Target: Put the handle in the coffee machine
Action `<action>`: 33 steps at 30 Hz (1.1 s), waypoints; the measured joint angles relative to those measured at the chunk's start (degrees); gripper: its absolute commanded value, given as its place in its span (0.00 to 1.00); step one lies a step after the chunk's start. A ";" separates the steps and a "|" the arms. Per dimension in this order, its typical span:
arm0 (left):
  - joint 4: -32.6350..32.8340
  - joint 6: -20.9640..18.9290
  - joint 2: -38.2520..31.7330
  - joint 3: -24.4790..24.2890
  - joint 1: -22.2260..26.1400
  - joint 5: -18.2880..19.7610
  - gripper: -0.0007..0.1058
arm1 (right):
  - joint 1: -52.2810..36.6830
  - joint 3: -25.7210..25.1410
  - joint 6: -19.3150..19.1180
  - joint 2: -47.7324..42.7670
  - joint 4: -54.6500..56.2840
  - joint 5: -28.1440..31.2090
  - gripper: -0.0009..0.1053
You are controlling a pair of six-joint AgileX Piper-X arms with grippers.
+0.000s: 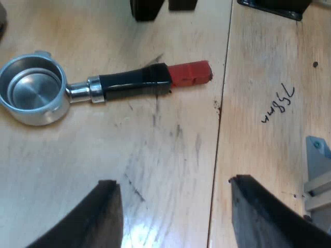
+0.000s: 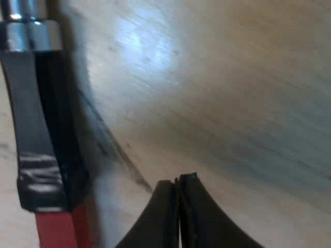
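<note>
My left gripper (image 1: 175, 181) hangs spread wide and empty above the pale wooden table (image 1: 176, 139), my right gripper (image 2: 177, 182) is pinched closed on nothing, just beside the round metal holder (image 1: 103, 89) with black, red-tipped handle lying loose on that table.

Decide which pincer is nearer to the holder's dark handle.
Right, probably. The right pincer, shut, sits close beside the handle; the left pincer, open, hangs farther off, the holder lying apart ahead of it.
</note>
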 measured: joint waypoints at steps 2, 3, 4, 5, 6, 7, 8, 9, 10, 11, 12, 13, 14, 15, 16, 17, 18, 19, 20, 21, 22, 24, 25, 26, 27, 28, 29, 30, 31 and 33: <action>-0.22 0.00 0.00 0.00 0.00 0.00 0.48 | 1.68 0.00 0.78 2.05 -1.25 0.00 0.01; -0.21 0.00 0.00 0.00 0.00 0.00 0.48 | 2.07 0.00 1.06 2.60 -1.34 0.00 0.01; -0.21 0.00 0.00 0.00 0.00 0.00 0.48 | 2.66 0.00 1.27 3.52 -1.56 0.00 0.01; -0.21 0.00 0.00 0.00 0.00 0.00 0.48 | 3.35 0.00 1.87 4.63 -1.68 0.00 0.01; -0.21 0.00 0.00 0.00 0.00 0.00 0.48 | 3.67 0.00 2.28 5.15 -1.76 0.00 0.01; -0.21 0.00 0.00 0.00 0.00 0.00 0.48 | 4.38 0.00 3.11 6.14 -2.06 0.00 0.01; -0.21 0.00 0.00 0.00 0.00 -0.13 0.48 | 4.98 0.00 3.94 6.90 -2.44 0.00 0.01; -0.21 0.00 0.00 0.00 0.00 -0.22 0.48 | 5.36 0.00 4.32 7.30 -2.47 0.00 0.01; -0.21 0.00 0.00 0.00 0.00 -0.20 0.48 | 6.19 0.00 4.81 7.97 -2.47 -0.44 0.01; -0.21 0.00 0.00 0.00 0.00 -0.44 0.48 | 6.96 0.00 5.42 8.44 -2.62 -1.08 0.01; -0.21 0.30 0.00 0.00 0.16 -0.53 0.48 | 7.51 0.00 5.84 8.68 -2.74 -1.39 0.01; -0.21 0.47 0.00 0.00 0.51 -0.75 0.48 | 8.64 0.00 6.80 9.03 -2.98 -1.75 0.01; -0.21 0.56 0.00 0.00 0.69 -0.80 0.48 | 9.66 0.00 8.02 9.24 -3.38 -2.14 0.01; -0.21 0.58 0.00 0.00 0.78 -0.81 0.48 | 10.14 0.00 8.37 9.25 -3.54 -2.31 0.01; -0.21 0.91 0.00 0.00 1.48 -0.95 0.48 | 11.30 0.00 9.63 9.24 -4.03 -2.46 0.01; -0.21 1.28 0.00 0.00 3.60 -1.24 0.48 | 12.28 0.00 10.49 9.24 -4.75 -2.45 0.01; -0.21 1.31 0.00 0.00 4.01 -1.29 0.48 | 12.91 0.00 11.02 9.24 -5.12 -2.56 0.01; -0.21 1.37 0.00 0.00 5.61 -1.52 0.48 | 14.08 0.00 11.67 9.24 -5.91 -2.59 0.01; -0.44 1.34 0.00 0.00 8.55 -2.22 0.48 | 15.14 0.00 12.63 9.24 -6.84 -2.57 0.01; -0.42 1.34 0.00 0.00 9.20 -2.36 0.48 | 15.49 0.00 12.94 9.24 -7.43 -2.57 0.01; -0.42 1.34 0.00 0.00 9.88 -2.55 0.48 | 16.56 0.00 14.03 9.24 -8.62 -2.57 0.01; -0.42 1.34 0.00 0.00 10.07 -2.55 0.48 | 18.00 0.00 15.28 9.24 -11.04 -2.57 0.01; -0.42 1.34 -0.40 0.00 10.07 -2.55 0.48 | 18.98 0.00 16.01 9.24 -12.83 -2.57 0.01; -0.42 1.34 -0.72 0.00 10.07 -2.55 0.48 | 19.70 0.00 17.01 9.24 -14.41 -2.57 0.01; -0.42 1.34 -0.90 0.00 10.07 -2.65 0.48 | 20.01 0.00 17.50 9.24 -15.46 -2.57 0.01; -0.31 1.34 -1.26 0.00 10.07 -2.60 0.48 | 20.57 0.00 18.23 9.24 -17.52 -2.57 0.01; -0.06 1.34 -1.43 0.00 10.07 -2.60 0.48 | 20.97 0.00 19.06 9.24 -19.57 -2.70 0.01; 0.15 1.34 -1.43 0.00 10.07 -2.60 0.48 | 21.06 0.00 19.61 9.24 -20.61 -2.70 0.01; 0.69 1.34 -1.42 0.00 10.07 -2.60 0.48 | 21.23 0.00 20.64 9.24 -22.29 -2.69 0.01; 1.86 1.34 -1.42 0.00 10.07 -2.70 0.48 | 21.21 0.00 22.24 9.24 -25.10 -2.69 0.01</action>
